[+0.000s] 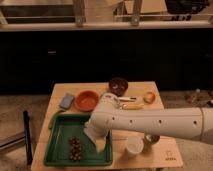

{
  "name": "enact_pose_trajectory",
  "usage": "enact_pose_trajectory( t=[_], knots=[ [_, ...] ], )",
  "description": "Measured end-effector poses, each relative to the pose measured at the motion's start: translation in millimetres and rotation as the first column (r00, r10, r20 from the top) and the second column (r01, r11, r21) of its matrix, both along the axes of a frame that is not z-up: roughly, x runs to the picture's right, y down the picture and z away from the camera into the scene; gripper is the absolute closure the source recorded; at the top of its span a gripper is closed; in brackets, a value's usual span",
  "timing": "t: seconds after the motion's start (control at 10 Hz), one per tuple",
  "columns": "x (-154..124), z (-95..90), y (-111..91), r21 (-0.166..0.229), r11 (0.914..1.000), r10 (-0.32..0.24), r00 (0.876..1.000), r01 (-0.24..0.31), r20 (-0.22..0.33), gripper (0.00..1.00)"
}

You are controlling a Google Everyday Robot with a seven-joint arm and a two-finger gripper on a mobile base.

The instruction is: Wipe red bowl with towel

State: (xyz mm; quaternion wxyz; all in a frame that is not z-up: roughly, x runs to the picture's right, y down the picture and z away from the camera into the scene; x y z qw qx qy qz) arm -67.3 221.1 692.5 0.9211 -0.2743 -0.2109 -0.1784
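One hand (96, 136) hung low in the green tray (60, 135) at the front-left corner of the tabletop (167, 150), seemingly to take the towel (102, 146) there; its grip could not be told.

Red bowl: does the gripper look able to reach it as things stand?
Probably yes: the gripper is low over the green tray, and the red bowl sits uncovered just beyond its rim.

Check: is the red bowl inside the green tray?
No, the red bowl sits on the table behind the tray, while the gripper hangs over the tray's right side.
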Motion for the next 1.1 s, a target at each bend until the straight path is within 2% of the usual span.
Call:
enact_pose_trajectory(
  t=[0.2, 0.4, 0.7, 1.1],
  knots=[
    [-14.2, 3.9, -1.8, -0.024, 0.9988, 0.043, 0.998, -0.042, 0.044, 0.2],
    [-18.8, 11.5, -6.1, -0.032, 0.9963, 0.081, 0.995, -0.08, 0.056, 0.2],
    [-18.3, 30.1, -11.3, -0.022, 0.9879, 0.155, 0.987, -0.154, 0.045, 0.2],
    [-10.2, 57.8, -11.8, -0.031, 0.9768, 0.213, 0.977, -0.212, 0.019, 0.2]
  ],
)
